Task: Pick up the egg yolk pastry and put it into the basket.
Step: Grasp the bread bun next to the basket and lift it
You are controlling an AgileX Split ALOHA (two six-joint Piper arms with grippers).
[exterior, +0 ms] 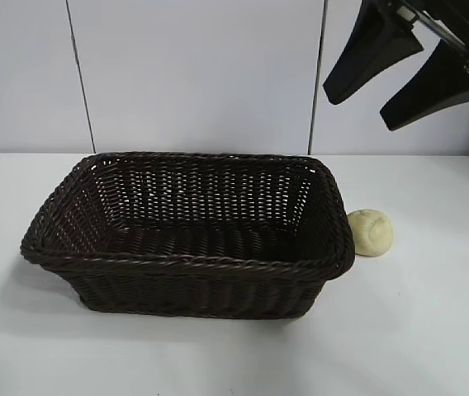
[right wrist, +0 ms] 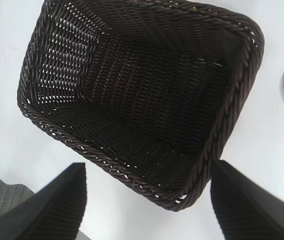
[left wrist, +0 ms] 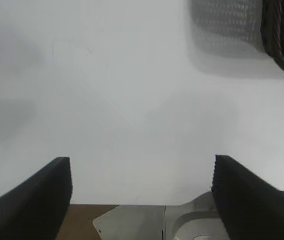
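My right gripper (exterior: 393, 92) hangs spread wide, upper right; the egg yolk pastry (exterior: 371, 232) sits below it, beside the basket (exterior: 177, 260).

Right gripper (exterior: 393, 92) aloft; jaws apart

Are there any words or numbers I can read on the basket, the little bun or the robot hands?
None: no words, numbers or signs show anywhere.
Dark brown woven wicker basket: bare weave.
Small pale yellow dome-shaped egg yolk pastry: plain.
Right gripper, open above the pastry: plain black.
Left gripper, open over the white table: no markings.
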